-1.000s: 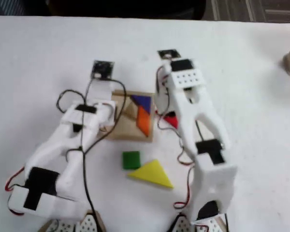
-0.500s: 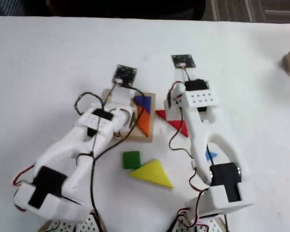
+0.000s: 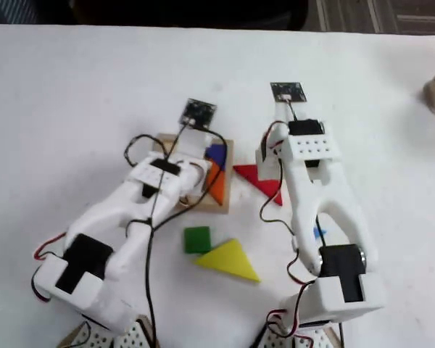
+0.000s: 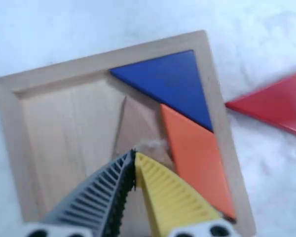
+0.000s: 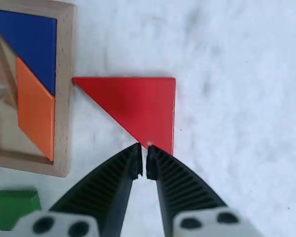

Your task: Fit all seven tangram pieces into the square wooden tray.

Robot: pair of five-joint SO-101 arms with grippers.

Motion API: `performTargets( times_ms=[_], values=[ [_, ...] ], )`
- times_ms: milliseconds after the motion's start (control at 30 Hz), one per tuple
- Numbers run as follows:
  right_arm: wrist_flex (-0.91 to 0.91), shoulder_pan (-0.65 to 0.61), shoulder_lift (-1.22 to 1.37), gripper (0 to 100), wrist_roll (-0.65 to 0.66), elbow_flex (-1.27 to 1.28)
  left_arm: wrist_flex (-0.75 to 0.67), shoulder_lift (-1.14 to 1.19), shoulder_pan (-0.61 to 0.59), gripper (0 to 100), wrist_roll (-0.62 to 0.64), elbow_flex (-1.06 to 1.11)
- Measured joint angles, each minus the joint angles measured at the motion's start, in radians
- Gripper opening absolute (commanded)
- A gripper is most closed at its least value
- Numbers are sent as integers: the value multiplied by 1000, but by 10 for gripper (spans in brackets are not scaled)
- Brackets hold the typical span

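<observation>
Tray (image 4: 108, 58) holds blue triangle (image 4: 170, 81) and orange piece (image 4: 197, 158); red triangle (image 5: 138, 103) lies just beside its rim. My right claw (image 5: 143, 160) is clenched at the triangle's corner away from the tray, left claw (image 4: 134, 163) clenched over the tray floor. I'd open the right, pinch the triangle square-on, and lift it clear of the rim.

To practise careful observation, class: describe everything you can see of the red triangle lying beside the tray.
The red triangle is a flat, right-angled piece in plain red, perhaps painted wood or plastic. It lies flat on the white table, outside the wooden tray, on the side where the blue piece and orange piece sit. One sharp corner points at the tray's rim, too close to judge contact. The right gripper, shut, has its tips at the other sharp corner.
</observation>
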Motion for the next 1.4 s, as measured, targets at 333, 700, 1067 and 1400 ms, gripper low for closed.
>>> performTargets(
  times_ms=[333, 700, 1067, 1400],
  values=[
    [-5, 37, 0, 18, 0, 0, 0, 0, 40, 22, -2, 0],
    [-5, 37, 0, 18, 0, 0, 20, -87, -32, 22, -2, 0],
    [-5, 37, 0, 18, 0, 0, -11, 173, -52, 22, 52, -184],
    [-5, 37, 0, 18, 0, 0, -11, 167, -29, 22, 54, -181]
  ],
)
